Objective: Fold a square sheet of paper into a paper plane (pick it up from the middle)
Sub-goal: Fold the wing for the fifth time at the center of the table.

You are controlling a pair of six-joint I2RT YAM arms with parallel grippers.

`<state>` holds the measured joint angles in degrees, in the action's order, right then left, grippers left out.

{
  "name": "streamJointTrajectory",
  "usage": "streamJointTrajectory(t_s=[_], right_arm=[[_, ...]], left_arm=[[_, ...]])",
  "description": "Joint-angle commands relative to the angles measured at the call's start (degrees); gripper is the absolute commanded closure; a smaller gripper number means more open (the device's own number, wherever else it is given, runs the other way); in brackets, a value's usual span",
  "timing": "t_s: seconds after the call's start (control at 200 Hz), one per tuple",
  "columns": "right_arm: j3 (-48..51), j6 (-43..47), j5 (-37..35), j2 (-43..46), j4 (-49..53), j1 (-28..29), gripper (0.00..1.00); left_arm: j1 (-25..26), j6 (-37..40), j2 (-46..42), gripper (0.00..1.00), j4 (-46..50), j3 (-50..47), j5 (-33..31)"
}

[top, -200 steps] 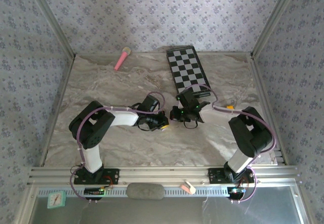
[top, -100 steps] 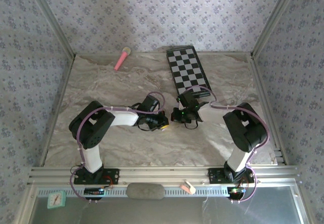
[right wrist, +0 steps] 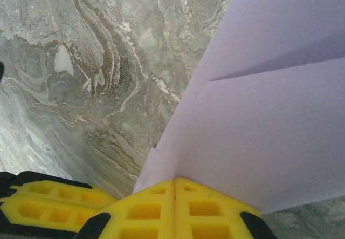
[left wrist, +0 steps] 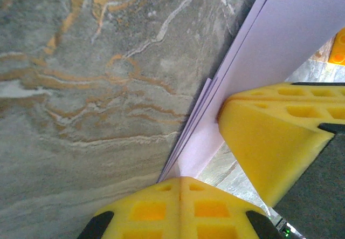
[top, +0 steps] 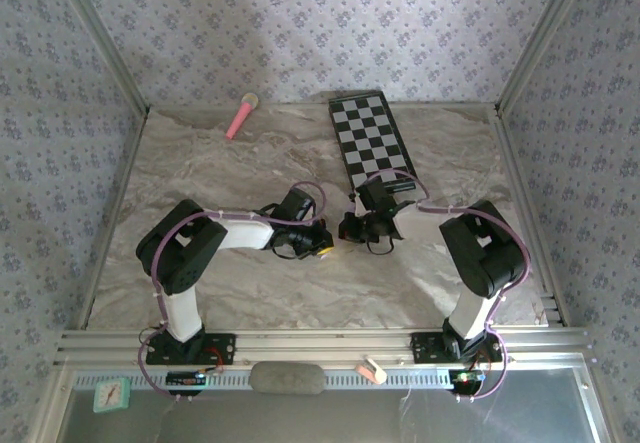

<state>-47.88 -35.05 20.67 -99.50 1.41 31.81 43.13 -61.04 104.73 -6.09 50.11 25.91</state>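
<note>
- The pale lilac sheet of thin paper was folded into layers, with a slanting crease across its face. It was held over the grey marbled surface, between the two arms and near the middle. I could not tell whether any part of it touched the surface.
- The right claw, with yellow ribbed fingers, was pressed together and pinching the sheet at its lower edge. The paper fanned upward and to the right from the seam between the fingers.
- The left claw, yellow as well, was pressed together too. It pinched the sheet at a narrow folded corner, and layered paper edges ran up and to the right from it.
- The two claws sat just beside each other on that one sheet. In the left wrist view, one of the right claw's fingers lay against the paper at the right.
- From above, both arms bent inward so their claws met just in front of the near end of a black-and-white checkered board. The board lay flat toward the far right.
- A pink microphone-like stick lay at the far left edge, well apart from the arms.
</note>
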Motion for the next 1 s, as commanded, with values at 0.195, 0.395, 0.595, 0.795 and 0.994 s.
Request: streamJointTrajectory(t_s=[0.195, 0.395, 0.595, 0.795, 0.994], right_arm=[[2.29, 1.48, -3.34, -4.02, 1.71, -0.53, 0.99], [2.8, 0.88, -1.93, -4.22, 1.25, -0.05, 0.99], [2.52, 1.2, -1.73, -4.42, 2.03, 0.02, 1.0], [1.82, 2.3, -2.2, -5.3, 3.88, 0.07, 1.0], [0.69, 4.09, -3.22, -6.93, 6.7, -0.02, 1.0]], left_arm=[[0.01, 2.95, -1.46, 0.92, 1.12, 1.03, 1.91], [-0.02, 5.29, 0.42, 0.9, 1.77, 3.56, 1.81], [-0.15, 6.43, 1.53, 0.92, 4.22, 3.21, 0.4], [-0.41, 7.77, 1.88, 0.93, 7.27, 2.43, -1.56], [-0.93, 7.99, 0.52, 0.93, 5.91, -2.64, -0.27]])
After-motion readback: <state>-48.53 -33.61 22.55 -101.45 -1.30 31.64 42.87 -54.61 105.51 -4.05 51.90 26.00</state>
